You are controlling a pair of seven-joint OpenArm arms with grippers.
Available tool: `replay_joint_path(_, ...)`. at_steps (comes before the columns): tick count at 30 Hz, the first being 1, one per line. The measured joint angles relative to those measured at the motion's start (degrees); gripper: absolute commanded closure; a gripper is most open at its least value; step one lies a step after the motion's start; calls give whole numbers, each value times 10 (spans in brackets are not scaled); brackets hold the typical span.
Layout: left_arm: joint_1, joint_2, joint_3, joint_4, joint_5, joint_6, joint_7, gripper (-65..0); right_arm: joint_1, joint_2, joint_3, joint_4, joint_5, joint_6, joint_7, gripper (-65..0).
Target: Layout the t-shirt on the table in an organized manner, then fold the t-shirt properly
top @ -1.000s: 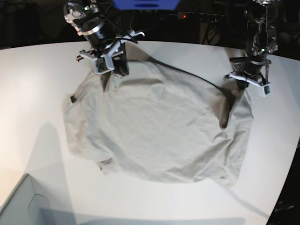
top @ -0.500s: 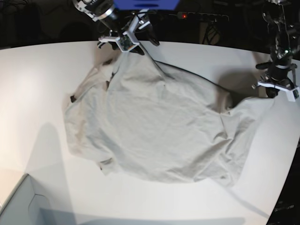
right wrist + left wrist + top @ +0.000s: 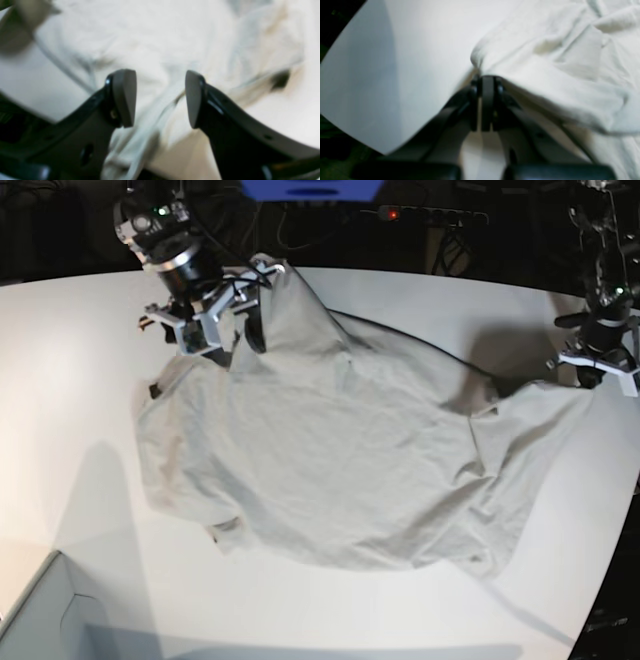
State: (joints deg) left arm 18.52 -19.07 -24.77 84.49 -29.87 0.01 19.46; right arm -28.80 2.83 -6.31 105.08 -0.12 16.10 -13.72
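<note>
The light beige-grey t-shirt (image 3: 340, 460) lies spread and wrinkled on the white table (image 3: 80, 360). In the base view my right gripper (image 3: 232, 340) is on the left, open and empty, just over the shirt's back-left part; a peak of fabric lies beside it. In the right wrist view (image 3: 160, 97) its jaws stand apart over the shirt (image 3: 175, 37). My left gripper (image 3: 590, 378) is on the right, shut on the shirt's edge, holding it stretched toward the table's right side. The left wrist view shows that gripper (image 3: 486, 81) pinching the shirt (image 3: 557, 62) above the table (image 3: 407, 62).
A pale grey box corner (image 3: 40, 620) sits at the front left. The table's curved edge (image 3: 615, 540) runs close by the left gripper on the right. A blue object (image 3: 310, 188) and dark cables lie behind the table.
My right gripper has let go of the shirt's back edge and moved left and toward the front. My left gripper has kept its hold and drawn the shirt corner slightly further right.
</note>
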Motion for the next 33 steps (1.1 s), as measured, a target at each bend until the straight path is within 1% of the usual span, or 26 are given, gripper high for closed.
replay_joint_path(2, 0, 0, 0, 0, 0, 0, -1, 0, 36, 0, -2, 0, 0, 1, -70, -319)
replay_joint_path(5, 0, 3, 0, -1, 0, 0, 0, 0, 86, 2, -2, -2, 0, 5, -161, -319)
replay_joint_path(8, 0, 2, 0, -1, 0, 0, 0, 0, 139, 2, 2, -28, 0, 43, -227, -318)
replay_joint_path(9, 0, 2, 0, -1, 0, 0, 0, 0, 150, 2, 2, -35, 1, 55, -238, -318)
replay_joint_path(10, -1, 2, 0, -1, 0, 0, 0, 0, 156, 2, 2, -37, 0, 63, -244, -318)
replay_joint_path(13, -1, 2, 0, -1, 0, 0, -1, 0, 170, 0, 2, -58, 1, 68, -259, -318)
replay_joint_path(17, -2, 2, 0, -2, 0, 0, 0, 0, 181, 0, 5, -90, -1, 68, -259, -318)
replay_joint_path(26, -2, 3, 0, -2, 0, 0, 0, 0, 194, 0, 55, -103, -1, 68, -261, -319)
replay_joint_path(33, -3, 7, 0, -2, 0, 0, 0, 0, 186, -3, 52, -103, -2, 68, -262, -319)
